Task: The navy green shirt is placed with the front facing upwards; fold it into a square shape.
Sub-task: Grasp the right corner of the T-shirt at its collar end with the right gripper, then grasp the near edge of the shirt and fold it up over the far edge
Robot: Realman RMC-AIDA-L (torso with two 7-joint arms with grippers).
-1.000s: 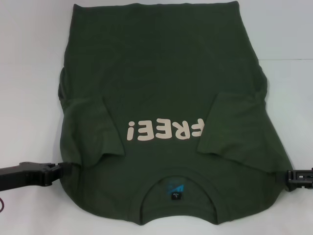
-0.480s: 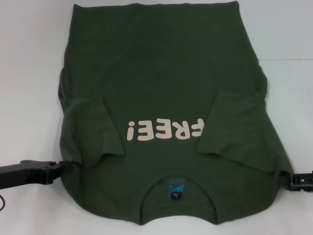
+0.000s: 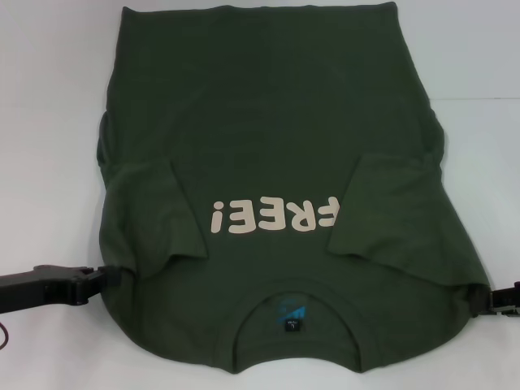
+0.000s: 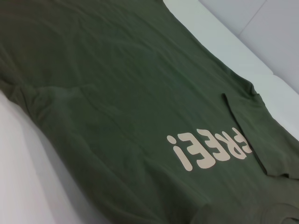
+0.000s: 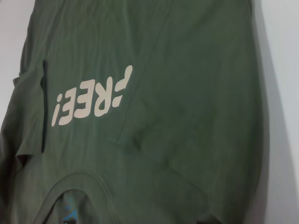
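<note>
- The shirt (image 3: pixel 272 187) lies flat on the white tabletop (image 3: pixel 49 122), front up, collar (image 3: pixel 294 313) towards the robot and hem at the far edge; the cream lettering (image 3: pixel 275 215) reads upside down from the head view
- Both sleeves are already turned inward: the left sleeve (image 3: pixel 150 215) and the right sleeve (image 3: pixel 398 219) lie over the chest on either side of the lettering, so the cloth is close to a long rectangle
- The left tool (image 3: pixel 110 276) sits at the shirt's left shoulder edge, touching the cloth; whether it is clenched on the fabric or released I cannot tell
- The right tool (image 3: pixel 487 301) is at the right shoulder edge, half out of the head view; its state cannot be told either
- Judged step: taking hold of the two shoulder corners, ready for the lengthwise fold
- The next move seems to call for a firm pinch on both corners, then an even lift and carry towards the hem, both arms keeping pace so the tucked sleeves stay in and the edges line up into a square
</note>
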